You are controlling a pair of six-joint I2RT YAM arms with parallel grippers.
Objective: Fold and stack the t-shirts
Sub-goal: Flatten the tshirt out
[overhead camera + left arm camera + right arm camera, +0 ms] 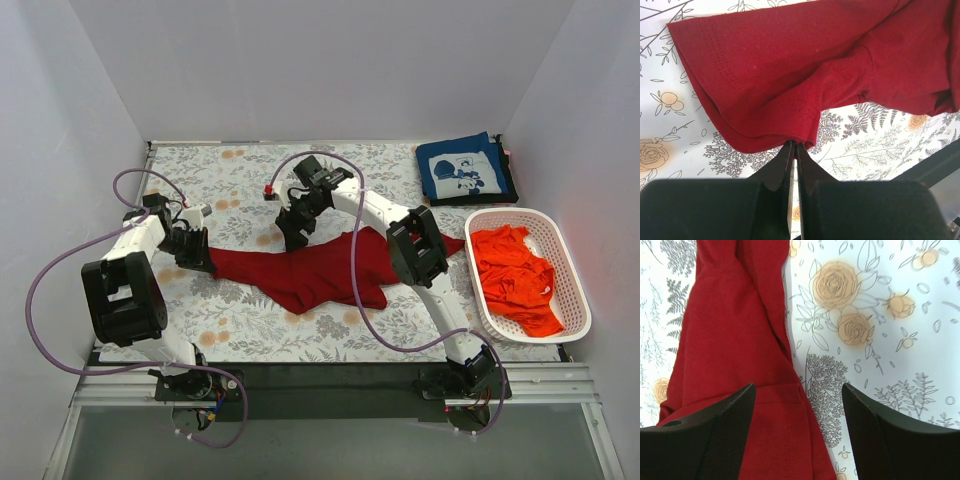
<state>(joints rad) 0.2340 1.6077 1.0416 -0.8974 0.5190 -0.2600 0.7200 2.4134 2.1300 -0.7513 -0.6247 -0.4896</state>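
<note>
Flowery table cloth (250,170) lies under the crumpled dark red cloth t-shirt (320,270) at mid-table. My left gripper (794,146) pinches its hem, I think to pull it flat. My right gripper (796,390) hangs spread wide over another edge.

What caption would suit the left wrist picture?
Left pincer shut on the dark red t-shirt edge, floral table cloth beneath.

Central t-shirt (320,272) on table cloth (235,190), basket (570,285) right, far t-shirt (462,170) behind basket
</note>
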